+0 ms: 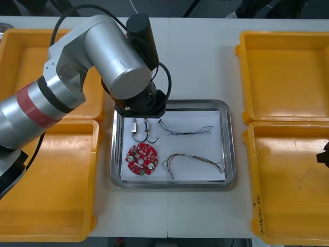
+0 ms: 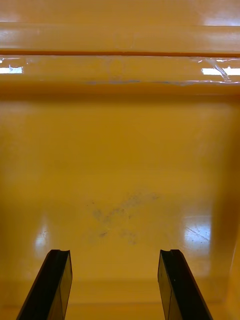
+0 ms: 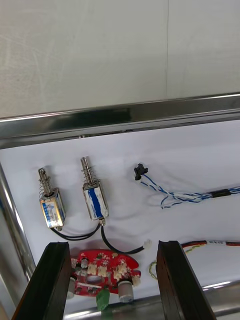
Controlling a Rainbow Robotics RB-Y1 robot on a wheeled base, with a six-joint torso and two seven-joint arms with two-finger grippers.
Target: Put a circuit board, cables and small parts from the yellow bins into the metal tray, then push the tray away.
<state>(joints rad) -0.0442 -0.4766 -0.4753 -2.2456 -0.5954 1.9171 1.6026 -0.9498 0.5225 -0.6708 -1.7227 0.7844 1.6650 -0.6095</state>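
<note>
The metal tray (image 1: 230, 149), white inside, lies mid-table. In it are a round red circuit board (image 1: 142, 159), two small metal parts (image 1: 140, 125) with black leads, a twisted blue and white cable (image 1: 186, 130) and a red and yellow cable (image 1: 194, 160). My left arm's wrist (image 1: 140, 104) hangs over the tray's far left corner. My left gripper (image 3: 112, 245) is open and holds nothing, above the small metal parts (image 3: 75, 200) and the circuit board (image 3: 102, 272). My right gripper (image 2: 114, 252) is open over a bare bin floor (image 2: 120, 165).
Two yellow bins (image 1: 49, 195) (image 1: 18, 62) flank the tray on the left and two more (image 1: 285, 77) (image 1: 288, 185) on the right; all look empty. A dark piece of the right gripper (image 1: 324, 154) shows at the near right bin's outer edge. Bare table lies beyond the tray's far rim (image 3: 120, 120).
</note>
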